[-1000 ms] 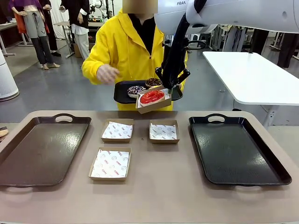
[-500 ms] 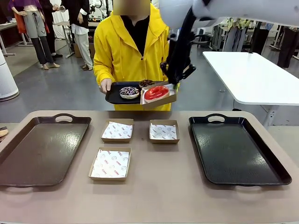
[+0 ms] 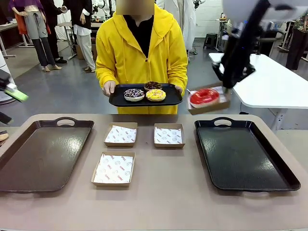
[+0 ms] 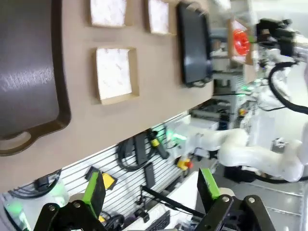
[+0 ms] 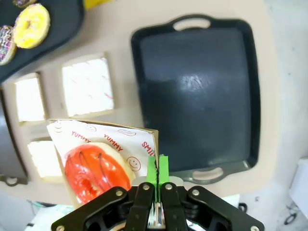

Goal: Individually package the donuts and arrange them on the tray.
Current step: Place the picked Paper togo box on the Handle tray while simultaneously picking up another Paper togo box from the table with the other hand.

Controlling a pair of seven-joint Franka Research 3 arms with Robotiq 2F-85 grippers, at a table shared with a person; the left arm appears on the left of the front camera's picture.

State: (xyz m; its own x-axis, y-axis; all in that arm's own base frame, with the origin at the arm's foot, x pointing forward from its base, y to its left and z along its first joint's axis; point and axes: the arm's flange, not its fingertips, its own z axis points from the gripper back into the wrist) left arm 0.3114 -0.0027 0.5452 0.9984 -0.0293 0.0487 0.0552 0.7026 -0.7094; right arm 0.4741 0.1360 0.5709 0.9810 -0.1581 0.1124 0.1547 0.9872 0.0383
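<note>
My right gripper (image 3: 224,88) is shut on the edge of a cardboard box (image 3: 210,105) that carries the glossy red donut (image 3: 204,96). It hangs in the air just beyond the far rim of the black tray (image 3: 281,168). In the right wrist view the pads (image 5: 163,169) pinch the box's wall (image 5: 152,136), with the red donut (image 5: 95,173) on printed paper. A person holds a small black tray (image 3: 118,101) bearing the purple donut (image 3: 134,94), the yellow donut (image 3: 155,95) and the chocolate donut (image 3: 153,85). My left gripper (image 4: 151,190) is open and holds nothing, off the table's left side.
Three paper-lined boxes lie mid-table: far left (image 3: 121,134), far right (image 3: 169,135), near left (image 3: 113,168). A brown tray (image 3: 14,173) lies at the left. A white table (image 3: 269,82) stands behind my right arm.
My right gripper carried the boxed red donut rightward, from over the person's tray to above the black tray's far rim. The yellow donut is now uncovered on the person's tray.
</note>
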